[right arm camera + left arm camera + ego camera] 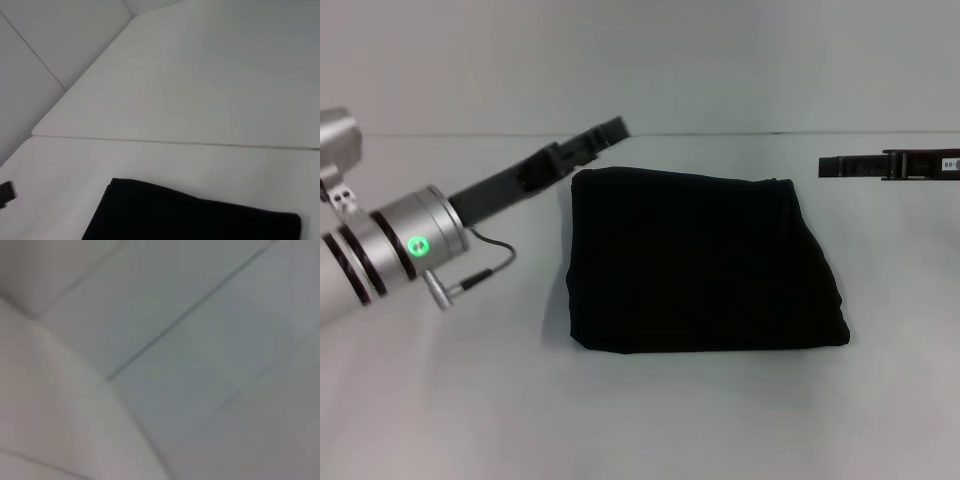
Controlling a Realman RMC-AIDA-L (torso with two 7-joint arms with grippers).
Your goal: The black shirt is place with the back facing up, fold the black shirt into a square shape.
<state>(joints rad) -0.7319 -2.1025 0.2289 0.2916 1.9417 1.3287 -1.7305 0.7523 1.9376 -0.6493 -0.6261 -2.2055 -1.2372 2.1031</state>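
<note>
Already folded near-square at table (440, 400) centre: black shirt (700, 262), wider than deep. Left gripper (605, 133) just off its far-left corner, nearer; right gripper (835, 166) well apart. Jaw state: cannot tell.

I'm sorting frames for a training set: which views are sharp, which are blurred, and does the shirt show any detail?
Head view: sharp and evenly lit; the black shirt reads as a nearly featureless dark mass with a faint shadow along its left edge. Left wrist view: blurred throughout, only pale surfaces and seams. Right wrist view: fairly clear, shirt and white table visible.
</note>
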